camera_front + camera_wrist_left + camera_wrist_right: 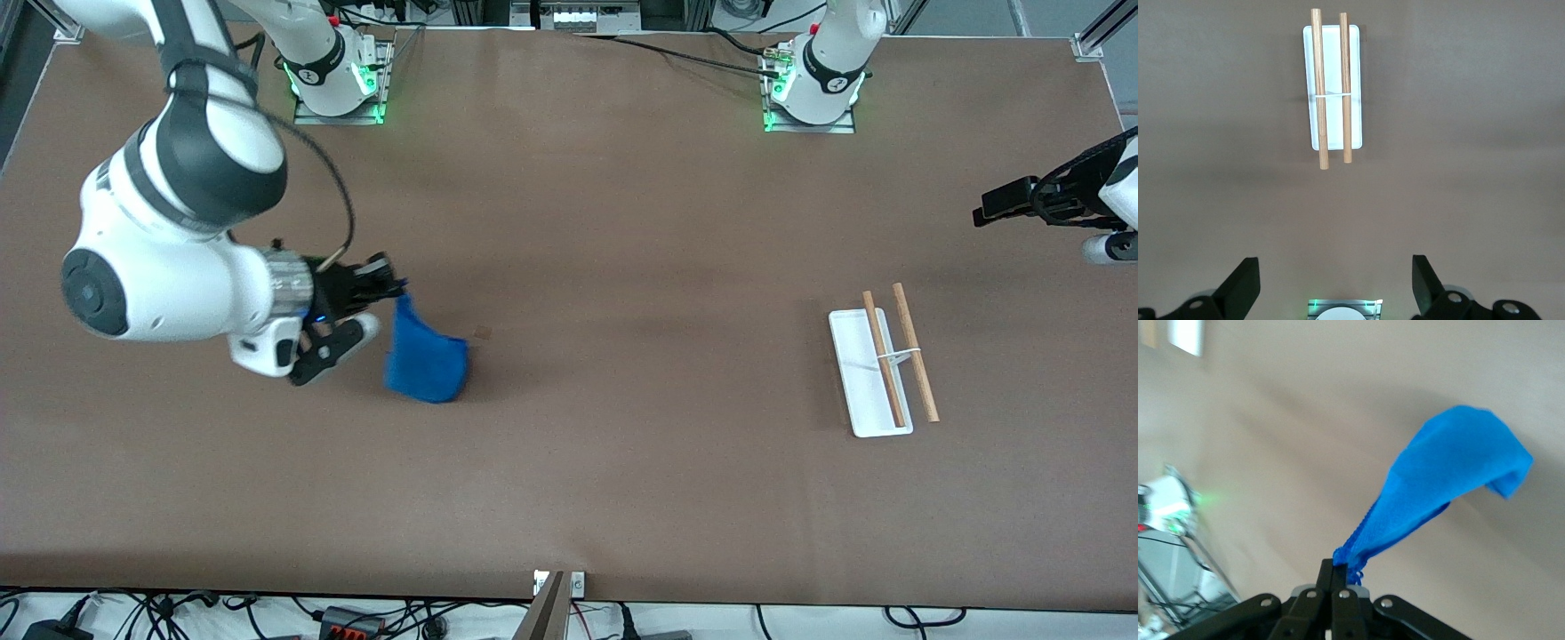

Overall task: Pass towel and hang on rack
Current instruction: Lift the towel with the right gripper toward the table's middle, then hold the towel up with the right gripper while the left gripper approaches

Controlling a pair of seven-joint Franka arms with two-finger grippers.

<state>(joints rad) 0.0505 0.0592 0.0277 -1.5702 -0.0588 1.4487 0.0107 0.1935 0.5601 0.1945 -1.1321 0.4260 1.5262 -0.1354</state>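
Note:
The bright blue towel (427,357) (1451,480) hangs by one corner from my right gripper (391,290) (1341,568), which is shut on it over the right arm's end of the table. Its lower end does not touch the table. The rack (876,373) (1333,87), a white tray with two wooden rods on a wire stand, sits toward the left arm's end. My left gripper (1005,204) (1335,287) waits in the air at that end of the table, open and holding nothing, apart from the rack.
Both arm bases (338,76) (813,89) stand along the table edge farthest from the front camera. A small metal bracket (560,587) and cables lie at the nearest edge. Bare brown tabletop (640,338) stretches between towel and rack.

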